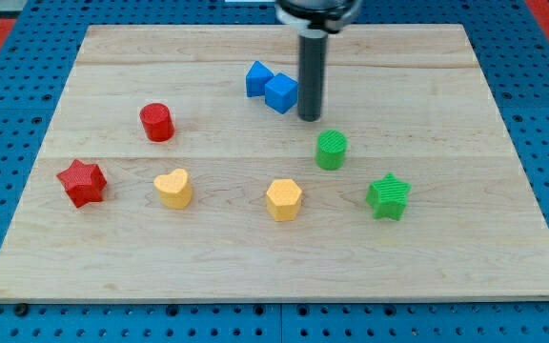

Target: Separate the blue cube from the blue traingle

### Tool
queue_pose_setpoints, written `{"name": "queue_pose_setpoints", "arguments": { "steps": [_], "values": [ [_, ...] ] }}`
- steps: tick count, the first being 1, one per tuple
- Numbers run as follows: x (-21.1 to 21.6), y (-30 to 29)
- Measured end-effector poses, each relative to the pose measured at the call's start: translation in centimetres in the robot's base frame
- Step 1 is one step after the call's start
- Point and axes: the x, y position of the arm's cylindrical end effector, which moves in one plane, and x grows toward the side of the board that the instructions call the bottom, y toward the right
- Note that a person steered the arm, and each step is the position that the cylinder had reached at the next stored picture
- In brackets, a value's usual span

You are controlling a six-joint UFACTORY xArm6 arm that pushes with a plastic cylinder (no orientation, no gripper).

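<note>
The blue cube (282, 93) sits near the view's top centre of the wooden board (446, 248). The blue triangle (257, 78) touches it on its upper left side. My tip (310, 117) stands just to the right of the blue cube, very close to its right face, and a little above the green cylinder (332, 150).
A red cylinder (157, 122) and a red star (82, 183) lie at the left. A yellow heart (173, 188) and a yellow hexagon (283, 199) lie in the lower middle. A green star (388, 196) lies at the lower right.
</note>
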Motion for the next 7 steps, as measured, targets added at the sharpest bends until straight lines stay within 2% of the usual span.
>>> {"name": "queue_pose_setpoints", "arguments": {
  "steps": [2,3,5,6,7],
  "values": [
    [-5.1,2.2],
    [-6.6,-1.2],
    [-6.6,-9.8],
    [-6.2,-10.7],
    [-6.0,-7.3]
  ]
}}
